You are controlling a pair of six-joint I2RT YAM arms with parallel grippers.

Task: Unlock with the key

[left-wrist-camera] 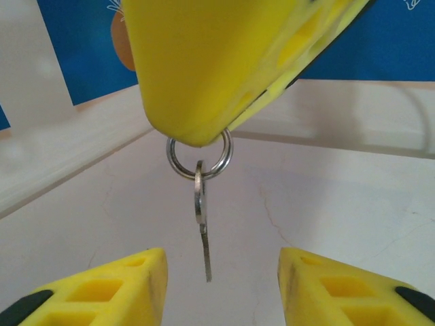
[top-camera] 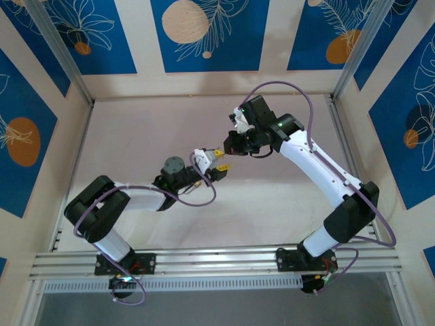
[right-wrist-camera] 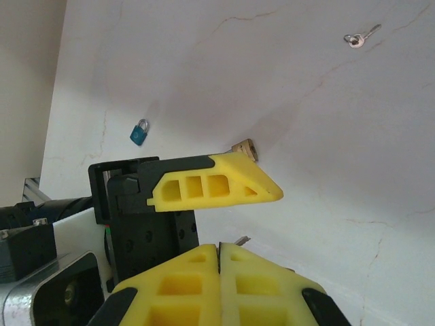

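Left wrist: key (left-wrist-camera: 202, 234) hangs from right hand (left-wrist-camera: 194, 132), within left hand (left-wrist-camera: 221, 285)

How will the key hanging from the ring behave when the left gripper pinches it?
The key hangs loose on its ring, so it probably swings or twists when touched. Thin, smooth metal seen edge-on: likely stiff, light, and slippery in the left gripper.

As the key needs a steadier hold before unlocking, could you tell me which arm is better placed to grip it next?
Probably the left. The key hangs by its ring from the shut right gripper, straight down between the open fingers of the left gripper, which need only close on it.
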